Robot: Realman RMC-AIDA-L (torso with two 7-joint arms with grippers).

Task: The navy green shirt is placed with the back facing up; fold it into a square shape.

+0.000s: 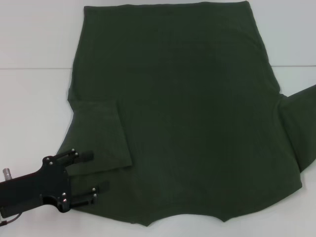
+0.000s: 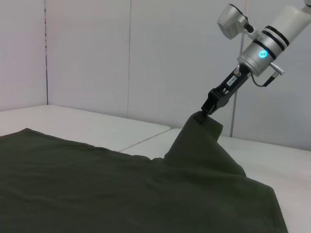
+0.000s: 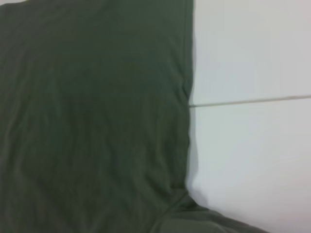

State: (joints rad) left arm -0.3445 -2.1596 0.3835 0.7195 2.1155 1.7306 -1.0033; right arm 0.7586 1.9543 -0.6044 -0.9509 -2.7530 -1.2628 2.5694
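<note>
The navy green shirt [image 1: 187,113] is lying flat on the white table [image 1: 34,39], plain side up. Its left sleeve is already lying folded in. The left gripper [image 1: 94,185] is sitting open and holding nothing at the shirt's seven o'clock corner. The right gripper [image 2: 210,108] is pinching the other sleeve at three o'clock, lifting it. That sleeve probably needs to go toward nine o'clock.

White table [image 1: 34,44], seam across it, navy green shirt [image 1: 187,123] spread flat
</note>
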